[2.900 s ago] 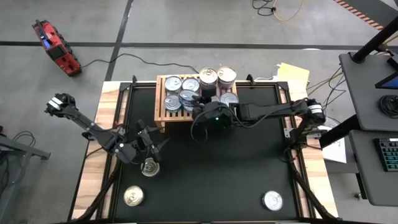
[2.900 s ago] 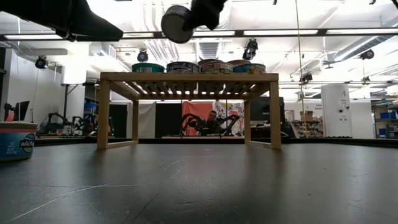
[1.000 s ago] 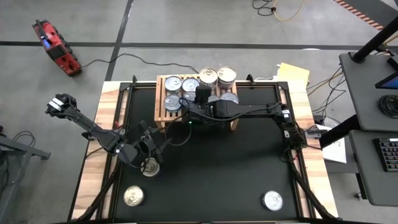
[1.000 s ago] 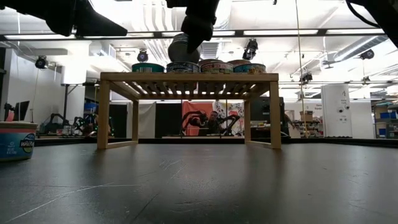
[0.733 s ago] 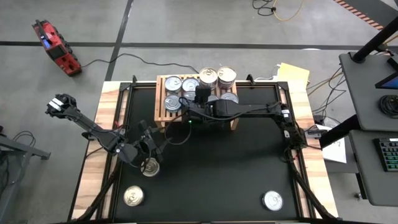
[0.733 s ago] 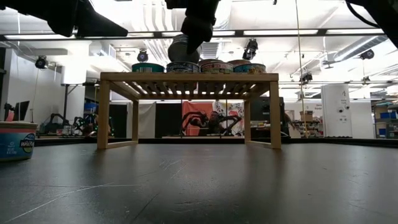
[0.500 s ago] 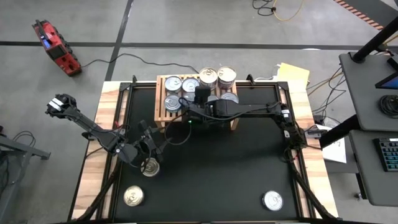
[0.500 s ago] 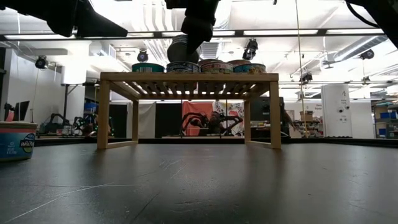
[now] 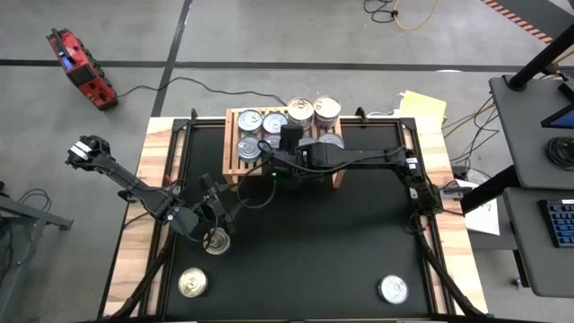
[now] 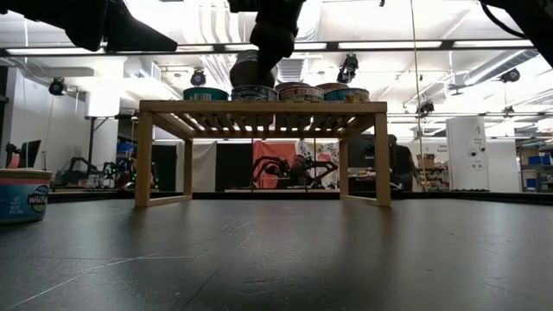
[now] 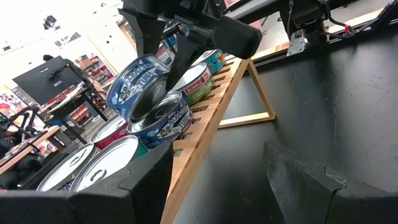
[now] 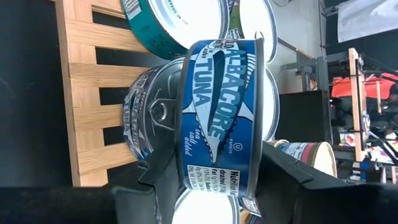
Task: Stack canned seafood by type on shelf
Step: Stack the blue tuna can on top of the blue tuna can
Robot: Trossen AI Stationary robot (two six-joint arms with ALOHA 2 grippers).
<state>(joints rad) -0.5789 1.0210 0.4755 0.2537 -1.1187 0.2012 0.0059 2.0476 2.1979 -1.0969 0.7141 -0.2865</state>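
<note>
Right gripper (image 12: 205, 180) clamps a blue tuna can (image 12: 221, 115), tilted on its twin (image 11: 163, 118) on the shelf (image 9: 240, 166); next, level and release it, while the left gripper (image 9: 213, 224) hovers, fingers apart, over a table can (image 9: 215, 241).

There is one wooden shelf (image 9: 235, 170). From above, eight tin lids can be counted on it (image 9: 249, 119) (image 9: 274, 121) (image 9: 300, 109) (image 9: 326, 109) (image 9: 248, 149) (image 9: 331, 141); how many more the arm covers I cannot tell. One blue tuna tin (image 12: 221, 118) sits tilted on one other blue tin (image 12: 146, 115). Three tins stand on the black table mat (image 9: 215, 240) (image 9: 192, 283) (image 9: 393, 289). There are two dark arms, the left arm (image 9: 134, 188) and the right arm (image 9: 377, 160). On the floor there is one red device (image 9: 81, 70)
</note>
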